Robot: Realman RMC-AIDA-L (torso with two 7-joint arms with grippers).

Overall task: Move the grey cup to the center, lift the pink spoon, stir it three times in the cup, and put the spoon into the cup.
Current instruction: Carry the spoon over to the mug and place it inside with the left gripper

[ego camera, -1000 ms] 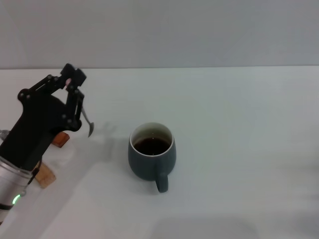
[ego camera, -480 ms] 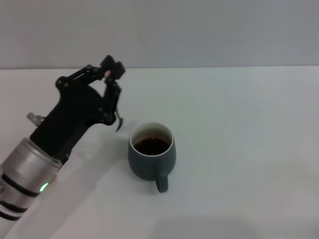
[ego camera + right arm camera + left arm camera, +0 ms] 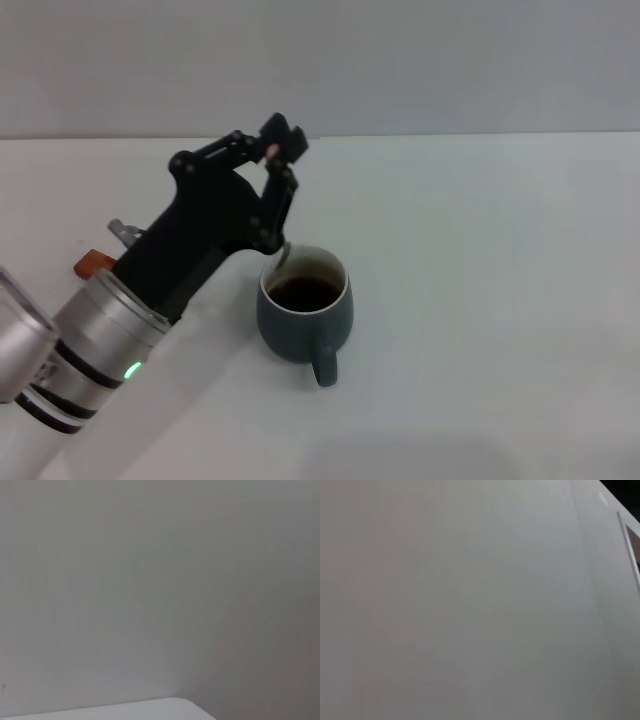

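— White tabletop [image 3: 480, 250], and what is sitting on it?
— The grey cup [image 3: 305, 315], mid-table. The left end effector [image 3: 278, 160] is pinching the pink spoon [image 3: 283, 256], its bowl hanging at the cup's rim.

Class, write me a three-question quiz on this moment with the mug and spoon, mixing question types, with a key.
1. True or false: the pink spoon lies flat on the table.
2. Which tool holds the spoon? A left tool B right tool
3. Fill in: the grey cup holds dark brown ____.

Key: 1 false, it hangs from the tool, bowl at the cup's rim. 2 A. 3 liquid.
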